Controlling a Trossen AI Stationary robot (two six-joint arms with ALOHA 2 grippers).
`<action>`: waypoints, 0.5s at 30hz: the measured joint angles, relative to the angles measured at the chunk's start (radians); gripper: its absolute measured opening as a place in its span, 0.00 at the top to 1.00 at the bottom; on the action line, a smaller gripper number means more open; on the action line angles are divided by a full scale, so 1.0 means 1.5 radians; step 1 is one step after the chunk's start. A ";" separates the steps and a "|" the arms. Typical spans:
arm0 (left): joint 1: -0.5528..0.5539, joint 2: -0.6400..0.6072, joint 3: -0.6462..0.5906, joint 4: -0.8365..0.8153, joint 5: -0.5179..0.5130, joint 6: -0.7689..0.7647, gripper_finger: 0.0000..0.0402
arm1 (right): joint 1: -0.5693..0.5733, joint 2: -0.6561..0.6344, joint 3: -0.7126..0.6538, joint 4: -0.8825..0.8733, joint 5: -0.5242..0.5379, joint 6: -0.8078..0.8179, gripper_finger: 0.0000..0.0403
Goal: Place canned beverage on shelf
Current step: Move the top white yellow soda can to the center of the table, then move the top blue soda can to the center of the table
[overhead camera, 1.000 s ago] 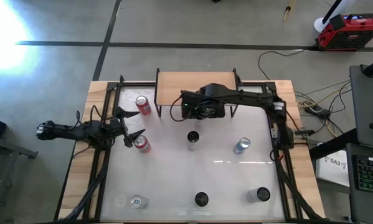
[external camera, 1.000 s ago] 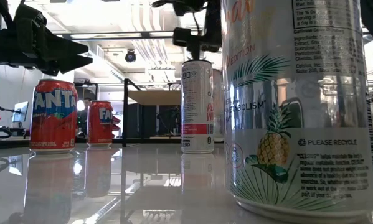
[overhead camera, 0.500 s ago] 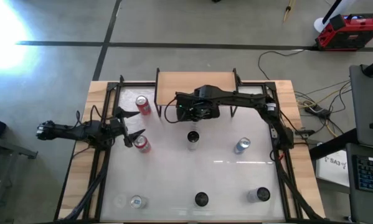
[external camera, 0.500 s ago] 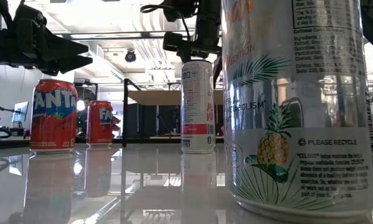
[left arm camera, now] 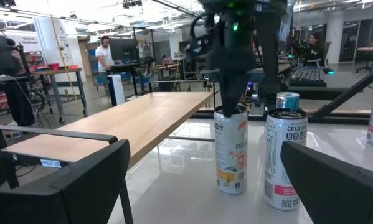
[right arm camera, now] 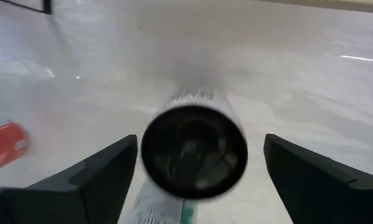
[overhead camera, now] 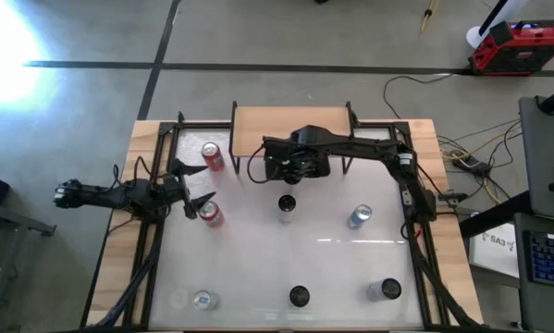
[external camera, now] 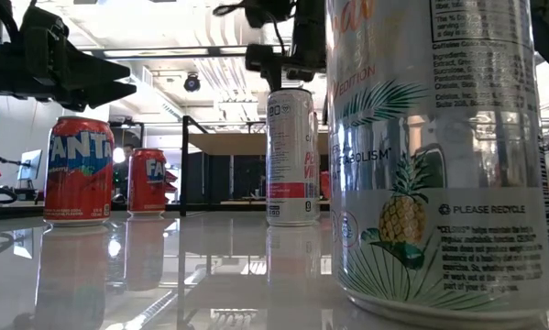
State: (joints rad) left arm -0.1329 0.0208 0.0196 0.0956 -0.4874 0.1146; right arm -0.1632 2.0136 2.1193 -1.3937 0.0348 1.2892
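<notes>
The right gripper [overhead camera: 275, 167] hangs over the table just at the front edge of the shelf [overhead camera: 290, 129], pointing straight down. In the right wrist view its two dark fingers [right arm camera: 93, 176] stand apart on either side of a can with a dark top [right arm camera: 194, 151], with clear gaps between each finger and the can, so nothing is clamped. In the left wrist view this can [left arm camera: 230, 149] stands upright on the white table [overhead camera: 323, 259], below the right arm's tip, which seems to meet its rim.

The light wooden shelf sits at twelve o'clock on the table. A white can [overhead camera: 286, 205] stands near the middle, at six o'clock from the right gripper. A blue-grey can [overhead camera: 359, 217] stands at four o'clock from the gripper.

The left gripper [overhead camera: 195, 188] waits at nine o'clock on the table, its fingers [left arm camera: 80, 180] spread wide and empty. One red Fanta can [overhead camera: 212, 155] stands at one o'clock from it, another [overhead camera: 211, 215] just at five o'clock. Three more cans [overhead camera: 298, 296] line the six o'clock edge of the table.
</notes>
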 joint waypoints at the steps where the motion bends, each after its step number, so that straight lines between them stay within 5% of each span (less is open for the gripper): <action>1: 0.000 0.000 0.000 0.000 0.000 0.000 0.00 | 0.003 -0.006 0.000 0.000 0.000 0.001 0.15; 9: 0.000 0.000 0.000 0.000 0.000 0.000 0.00 | 0.036 -0.098 0.000 -0.098 -0.008 0.078 0.10; 15: 0.000 0.000 0.000 0.000 0.000 0.000 0.00 | 0.092 -0.199 -0.101 -0.123 0.080 0.222 0.10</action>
State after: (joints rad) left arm -0.1329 0.0211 0.0196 0.0960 -0.4877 0.1146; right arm -0.0258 1.7145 1.9683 -1.5778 0.1545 1.6219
